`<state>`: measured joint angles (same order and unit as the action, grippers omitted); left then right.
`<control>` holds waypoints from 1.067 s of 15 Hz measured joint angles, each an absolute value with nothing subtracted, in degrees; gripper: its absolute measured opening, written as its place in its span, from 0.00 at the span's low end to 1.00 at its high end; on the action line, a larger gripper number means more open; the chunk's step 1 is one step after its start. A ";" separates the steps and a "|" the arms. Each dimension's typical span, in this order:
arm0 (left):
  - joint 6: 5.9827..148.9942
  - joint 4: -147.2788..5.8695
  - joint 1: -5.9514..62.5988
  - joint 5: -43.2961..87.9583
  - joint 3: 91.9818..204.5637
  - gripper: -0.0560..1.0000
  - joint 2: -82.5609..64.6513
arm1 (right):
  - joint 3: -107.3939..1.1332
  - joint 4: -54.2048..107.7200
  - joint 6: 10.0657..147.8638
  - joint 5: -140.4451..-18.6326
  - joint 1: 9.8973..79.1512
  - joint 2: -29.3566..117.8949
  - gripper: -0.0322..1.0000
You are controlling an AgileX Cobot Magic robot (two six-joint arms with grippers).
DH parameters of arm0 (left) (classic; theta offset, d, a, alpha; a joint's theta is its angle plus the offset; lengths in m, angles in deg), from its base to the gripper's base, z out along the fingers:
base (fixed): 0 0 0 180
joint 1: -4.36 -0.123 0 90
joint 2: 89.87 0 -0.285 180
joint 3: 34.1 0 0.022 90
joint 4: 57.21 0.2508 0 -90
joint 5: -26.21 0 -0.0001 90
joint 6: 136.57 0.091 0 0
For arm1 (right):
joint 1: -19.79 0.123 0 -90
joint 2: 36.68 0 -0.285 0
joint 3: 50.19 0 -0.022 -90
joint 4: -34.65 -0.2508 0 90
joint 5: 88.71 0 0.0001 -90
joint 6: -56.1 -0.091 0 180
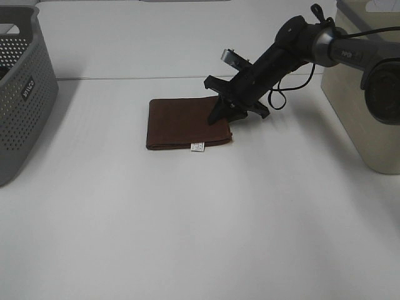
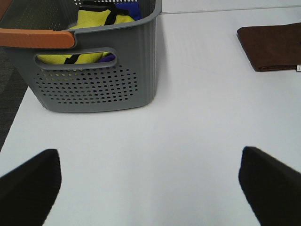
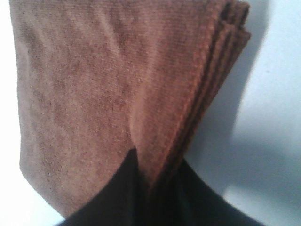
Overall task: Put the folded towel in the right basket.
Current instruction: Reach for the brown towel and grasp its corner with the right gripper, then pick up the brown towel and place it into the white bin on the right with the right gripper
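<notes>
A folded brown towel [image 1: 181,122] lies flat on the white table, with a small white label at its front edge. My right gripper [image 1: 220,115] reaches in from the right and is shut on the towel's right edge. In the right wrist view the towel [image 3: 94,84] fills most of the frame, and its stacked layers are pinched between the two dark fingers of the gripper [image 3: 155,174]. The beige right basket [image 1: 369,94] stands at the table's right edge. My left gripper [image 2: 150,155] is open and empty over bare table. The towel [image 2: 275,44] lies far from it.
A grey perforated basket [image 1: 19,94] stands at the left edge. In the left wrist view this basket [image 2: 99,70] holds yellow and blue cloth. The right arm [image 1: 312,44] stretches over the table's back right.
</notes>
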<state>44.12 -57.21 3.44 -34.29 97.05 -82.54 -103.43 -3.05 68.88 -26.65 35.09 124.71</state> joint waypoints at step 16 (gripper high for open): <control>44.12 -57.21 3.44 -34.29 97.05 0.98 -82.54 | -103.37 18.67 70.37 -18.98 34.29 88.79 0.09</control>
